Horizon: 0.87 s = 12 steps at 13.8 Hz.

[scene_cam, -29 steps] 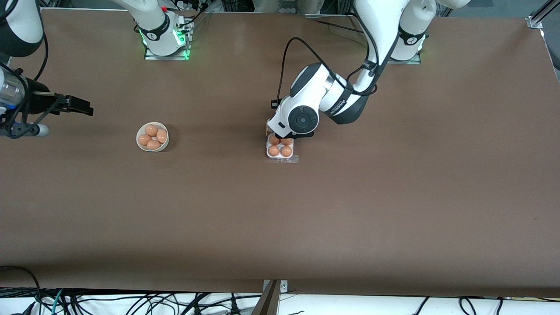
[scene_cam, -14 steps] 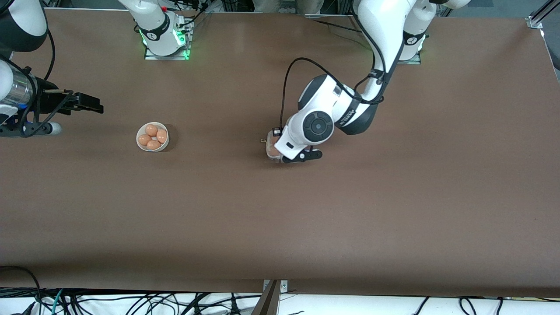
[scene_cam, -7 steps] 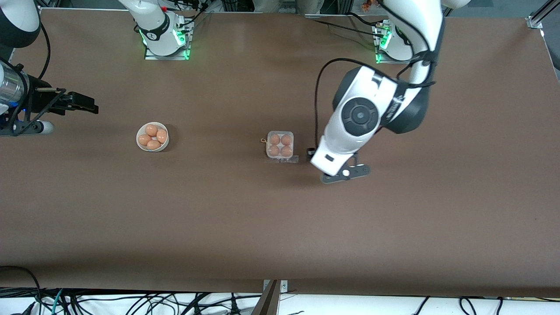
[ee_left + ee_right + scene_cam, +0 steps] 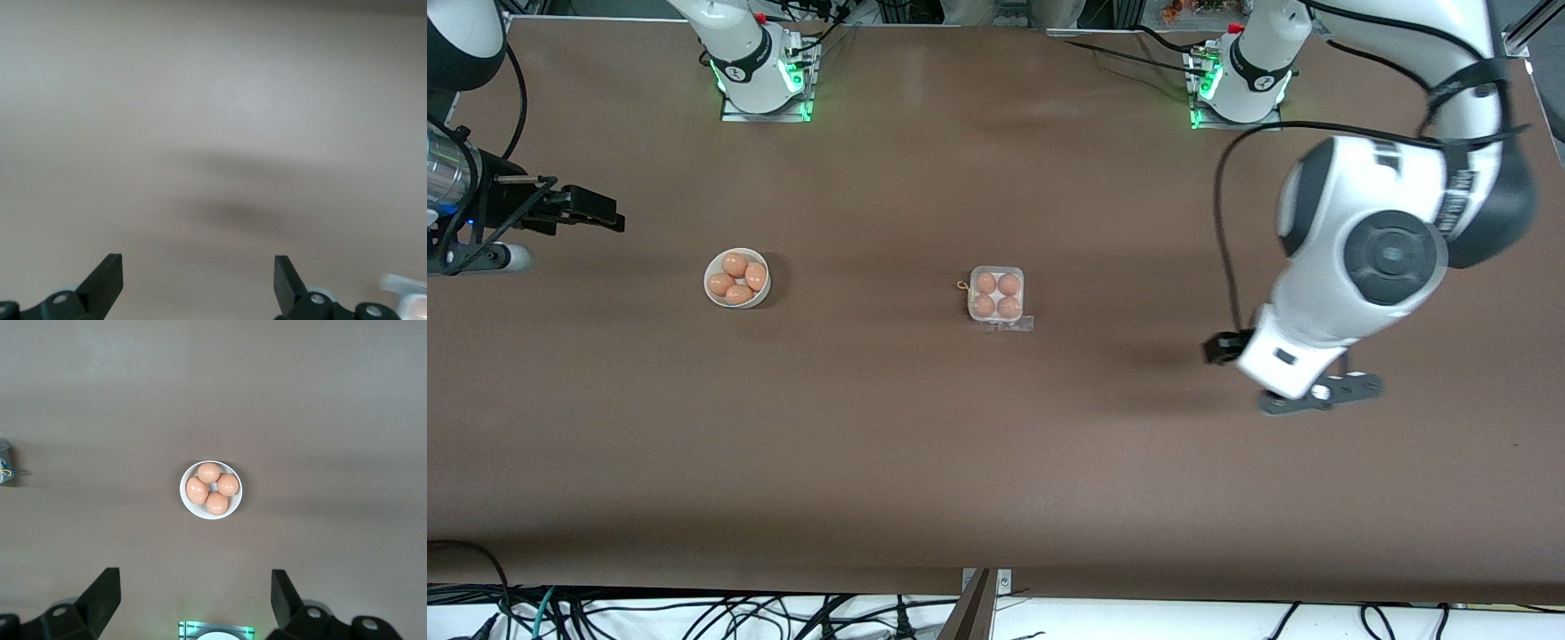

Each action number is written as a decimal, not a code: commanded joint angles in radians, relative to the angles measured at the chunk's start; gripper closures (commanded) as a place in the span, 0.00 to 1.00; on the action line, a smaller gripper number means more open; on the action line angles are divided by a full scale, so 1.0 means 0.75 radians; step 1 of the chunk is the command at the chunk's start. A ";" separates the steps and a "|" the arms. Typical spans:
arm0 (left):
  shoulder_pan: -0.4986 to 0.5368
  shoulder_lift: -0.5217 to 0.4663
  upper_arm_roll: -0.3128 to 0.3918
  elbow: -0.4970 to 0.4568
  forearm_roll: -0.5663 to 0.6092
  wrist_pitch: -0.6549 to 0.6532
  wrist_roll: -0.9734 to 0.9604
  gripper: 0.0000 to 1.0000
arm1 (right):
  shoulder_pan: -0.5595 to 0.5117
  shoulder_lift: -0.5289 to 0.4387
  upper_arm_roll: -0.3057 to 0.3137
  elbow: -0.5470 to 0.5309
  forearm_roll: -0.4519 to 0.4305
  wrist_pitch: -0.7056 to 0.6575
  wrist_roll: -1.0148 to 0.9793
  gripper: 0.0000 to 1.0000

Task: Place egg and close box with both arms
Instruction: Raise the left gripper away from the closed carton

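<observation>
The box (image 4: 996, 296) sits mid-table, and its clear lid looks folded down over several orange-brown eggs (image 4: 984, 284). Only its edge (image 4: 3, 461) shows in the right wrist view. My left gripper (image 4: 1319, 395) hangs open and empty over bare table toward the left arm's end, well away from the box. The left wrist view shows its fingers (image 4: 107, 280) spread wide over blurred table. My right gripper (image 4: 596, 214) waits open and empty at the right arm's end of the table. In its wrist view its fingers (image 4: 100, 597) stand wide apart.
A round white bowl (image 4: 713, 298) holding several more eggs stands between the box and the right gripper, and it also shows as the bowl (image 4: 189, 508) in the right wrist view. The two arm bases (image 4: 760, 76) (image 4: 1240, 84) are at the table's back edge.
The left gripper opened and swung off the box toward the left arm's end of the table, uncovering the box. The right arm barely moved.
</observation>
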 commanded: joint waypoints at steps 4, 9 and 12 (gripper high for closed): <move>0.049 -0.100 0.050 0.029 0.063 -0.117 0.157 0.00 | -0.038 0.029 -0.006 0.041 0.000 -0.029 -0.009 0.00; 0.274 -0.255 -0.062 0.000 0.046 -0.127 0.255 0.00 | -0.032 0.027 -0.004 0.045 -0.002 -0.033 0.002 0.00; 0.490 -0.373 -0.325 -0.078 0.063 -0.141 0.249 0.00 | -0.032 0.029 -0.004 0.040 -0.002 -0.033 0.002 0.00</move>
